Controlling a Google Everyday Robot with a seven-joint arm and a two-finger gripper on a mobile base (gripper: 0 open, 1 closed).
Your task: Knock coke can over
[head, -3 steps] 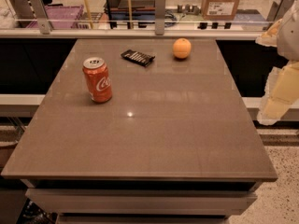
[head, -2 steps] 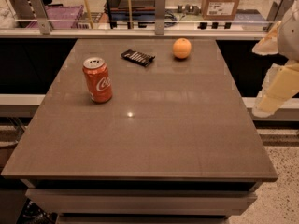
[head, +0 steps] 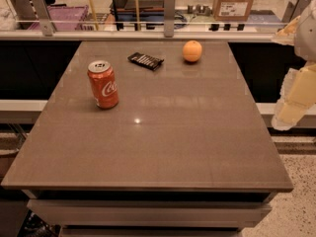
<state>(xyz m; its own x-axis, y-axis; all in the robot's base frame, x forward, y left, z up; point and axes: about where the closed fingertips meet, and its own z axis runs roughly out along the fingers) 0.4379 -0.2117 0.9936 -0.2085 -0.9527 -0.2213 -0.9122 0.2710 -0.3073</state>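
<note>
The grey-brown desk (head: 197,147) fills most of the view, and its lower front is cut off at the bottom. Well to the right of the coke can, beyond the desk's right edge, the robot's cream-coloured pincer (head: 292,102) hangs in the air. It is cropped by the frame, and it is open. The coke can (head: 103,84) stands upright on the desk's left half, silver top up, with part of the white Coca-Cola script readable on its red-orange side. Behind the can and well to its right sits a round orange (head: 192,51). Nearer the can, behind it and slightly right, lies a flat black ribbed packet (head: 145,60) — any print on it is too small to read.
</note>
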